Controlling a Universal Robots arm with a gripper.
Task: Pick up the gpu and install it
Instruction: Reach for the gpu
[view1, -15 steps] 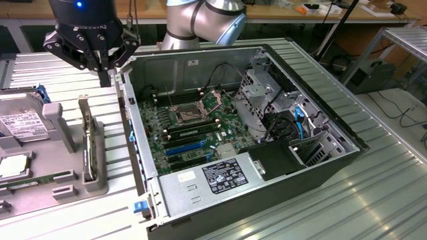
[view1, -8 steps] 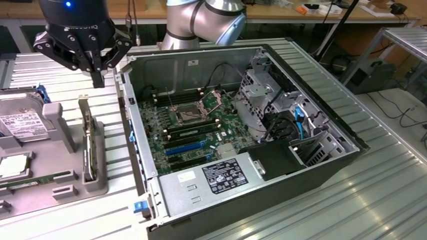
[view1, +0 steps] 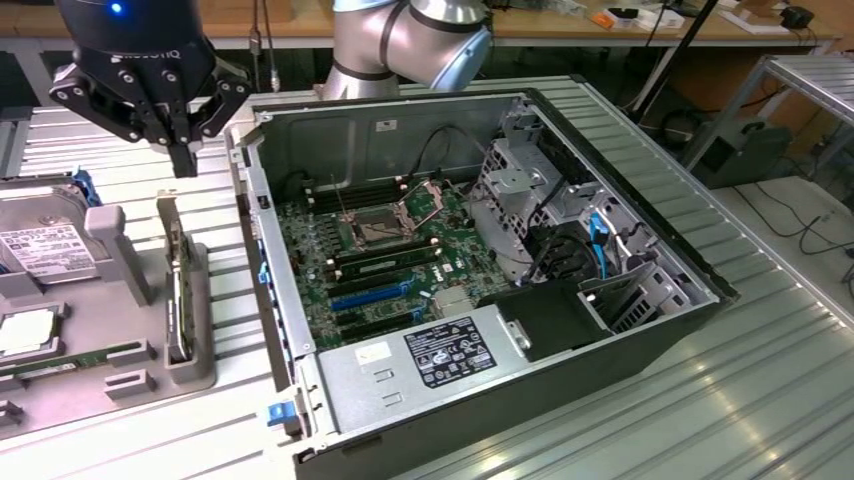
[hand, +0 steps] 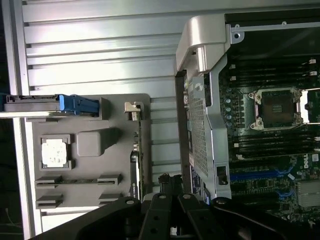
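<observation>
The gpu (view1: 175, 290) stands on its long edge in a slot of the grey parts tray (view1: 134, 385), at the exterior view's left of the open computer case (view1: 441, 250). In the wrist view the gpu (hand: 135, 155) is a thin dark strip with its silvery bracket (hand: 132, 107) at one end. My gripper (view1: 183, 158) hangs above the far end of the card, not touching it. Its fingers are drawn together into one tip with nothing between them. The wrist view has the gripper (hand: 172, 189) over the gap between tray and case.
A silver hard drive (view1: 40, 250) with a white label, a processor chip (hand: 54, 152) and a green memory stick (view1: 74, 357) lie in the tray. The case wall (view1: 254, 230) rises right beside the card. The motherboard (view1: 387, 250) lies inside, with blue slots (view1: 367, 297).
</observation>
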